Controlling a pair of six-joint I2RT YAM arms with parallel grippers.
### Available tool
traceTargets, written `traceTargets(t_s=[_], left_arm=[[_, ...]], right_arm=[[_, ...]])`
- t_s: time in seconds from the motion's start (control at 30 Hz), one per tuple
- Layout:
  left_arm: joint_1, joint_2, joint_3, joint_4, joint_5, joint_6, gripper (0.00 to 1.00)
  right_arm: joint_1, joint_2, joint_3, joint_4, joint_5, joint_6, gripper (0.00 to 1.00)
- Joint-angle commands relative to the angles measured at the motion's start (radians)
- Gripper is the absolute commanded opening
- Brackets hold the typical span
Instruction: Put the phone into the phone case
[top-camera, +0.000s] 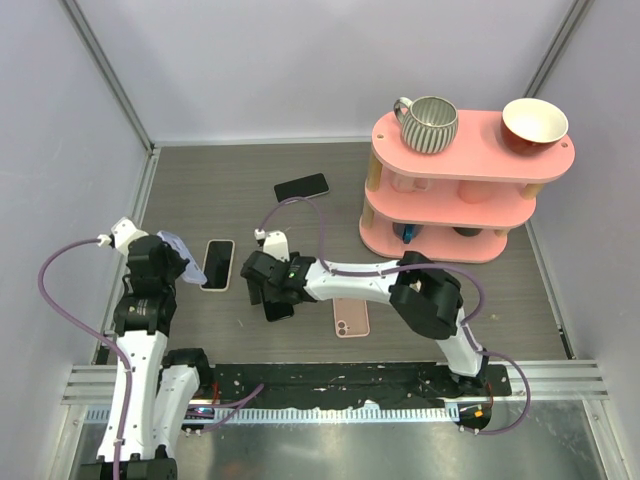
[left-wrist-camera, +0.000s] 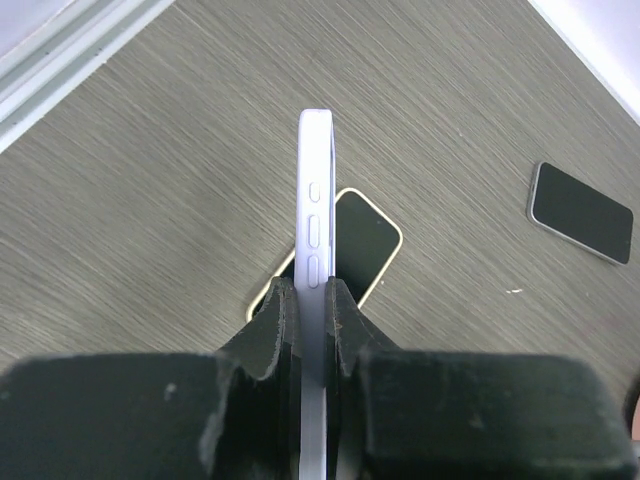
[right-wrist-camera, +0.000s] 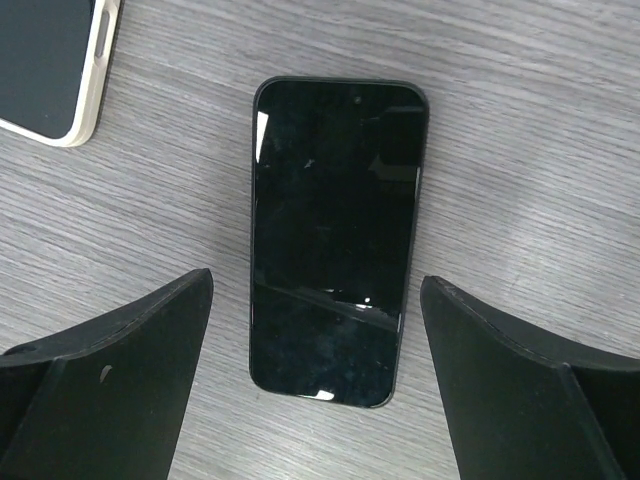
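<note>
- Pinching the case (left-wrist-camera: 315, 190) upright in the left gripper (left-wrist-camera: 312, 300), by the left edge of the table (top-camera: 250, 190); could twist loose.
- Straddling the black phone (right-wrist-camera: 335, 240), flat toward the near edge, right gripper (right-wrist-camera: 315, 285) spread wide; might skid it on closing.

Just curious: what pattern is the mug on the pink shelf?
The mug has dark and pale stripes, clearest in the top view.

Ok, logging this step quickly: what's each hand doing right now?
Left hand: closed on the phone case.
Right hand: open, holding nothing, over the black phone.
</note>
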Motion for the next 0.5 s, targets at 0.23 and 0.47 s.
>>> traceTargets(t_s=[0.23, 0.47], left_arm=[[0.002, -0.016, 0.012, -0.005, -0.098, -0.018, 0.0], [0.002, -0.018, 0.012, -0.008, -0.097, -0.023, 0.0]], right_arm=[[0.039, 0.109, 0.132, -0.064, 0.092, -0.073, 0.9], [0.049, 0.129, 0.141, -0.085, 0.134, -0.099, 0.89]])
